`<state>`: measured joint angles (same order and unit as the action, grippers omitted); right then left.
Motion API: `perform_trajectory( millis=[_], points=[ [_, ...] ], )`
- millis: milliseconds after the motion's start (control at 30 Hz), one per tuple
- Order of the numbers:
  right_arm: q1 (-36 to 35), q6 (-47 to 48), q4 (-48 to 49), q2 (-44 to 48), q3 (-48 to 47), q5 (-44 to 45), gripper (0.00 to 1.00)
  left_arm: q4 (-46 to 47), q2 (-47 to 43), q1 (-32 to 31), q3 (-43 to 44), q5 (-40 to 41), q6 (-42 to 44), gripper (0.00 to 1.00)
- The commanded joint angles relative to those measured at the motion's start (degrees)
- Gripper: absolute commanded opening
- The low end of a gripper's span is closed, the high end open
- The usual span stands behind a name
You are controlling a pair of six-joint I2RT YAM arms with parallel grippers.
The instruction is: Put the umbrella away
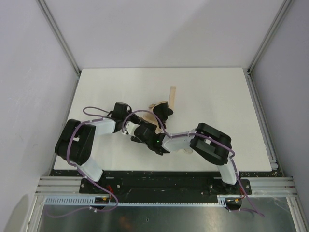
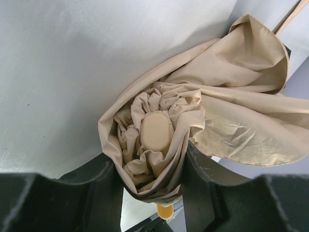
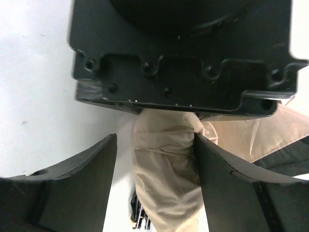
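The umbrella (image 1: 154, 107) lies mid-table under both wrists, its tan fabric loose and crumpled. In the left wrist view the fabric (image 2: 231, 96) is gathered round a tan oval end cap (image 2: 155, 131). My left gripper (image 2: 153, 181) is shut on that bundle, and both fingers press the cloth. In the top view it (image 1: 147, 126) sits over the umbrella. My right gripper (image 3: 155, 169) is open round the fabric-wrapped umbrella (image 3: 164, 159). Its right finger (image 3: 227, 179) touches the cloth and its left finger stands apart. In the top view it (image 1: 155, 137) meets the left one. Black ribs (image 3: 140, 217) show below.
A narrow tan strip (image 1: 172, 94) lies on the white table (image 1: 217, 96) just beyond the umbrella; it also shows in the left wrist view (image 2: 292, 17). Grey walls and metal rails (image 1: 260, 116) close in the table. The left gripper's black body (image 3: 183, 53) fills the top of the right wrist view.
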<state>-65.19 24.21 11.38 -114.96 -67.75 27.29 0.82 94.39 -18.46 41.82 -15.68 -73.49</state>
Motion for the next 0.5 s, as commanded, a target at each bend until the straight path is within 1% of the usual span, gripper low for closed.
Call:
perform_trajectory(
  millis=[0, 100, 167, 200, 233, 300, 367, 467],
  points=[
    [1.0, 4.0, 7.1, -3.3, 1.2, 9.0, 0.68, -12.4, 1.8, 0.2, -1.1, 2.6, 2.3, 0.0],
    [2.1, 3.3, 7.4, -4.3, 2.3, 9.1, 0.68, -12.7, 1.9, 0.2, -1.0, 2.5, 2.5, 0.0],
    [3.4, 2.4, 6.4, -4.7, 2.8, 7.9, 0.64, -12.8, 1.9, 0.3, -0.9, 2.3, 2.6, 0.0],
    [4.0, 1.8, 5.8, -4.9, 2.9, 7.0, 0.6, -12.8, 1.9, 0.3, -0.9, 2.2, 2.6, 0.0],
    [4.6, 1.1, 4.9, -5.1, 3.0, 6.0, 0.53, -12.8, 1.9, 0.3, -0.8, 2.1, 2.7, 0.0],
    [5.6, -1.0, 2.4, -5.4, 3.1, 4.4, 0.37, -12.9, 1.7, 0.4, -0.7, 2.0, 2.9, 0.0],
    [6.5, -4.1, -0.9, -5.4, 3.3, 1.2, 0.23, -12.9, 1.7, 0.4, -0.4, 1.7, 3.1, 0.0],
    [7.5, -8.8, -4.4, -5.6, 3.9, -3.9, 0.09, -12.8, 1.9, 0.4, 0.6, 1.1, 3.7, 0.0]
  ],
)
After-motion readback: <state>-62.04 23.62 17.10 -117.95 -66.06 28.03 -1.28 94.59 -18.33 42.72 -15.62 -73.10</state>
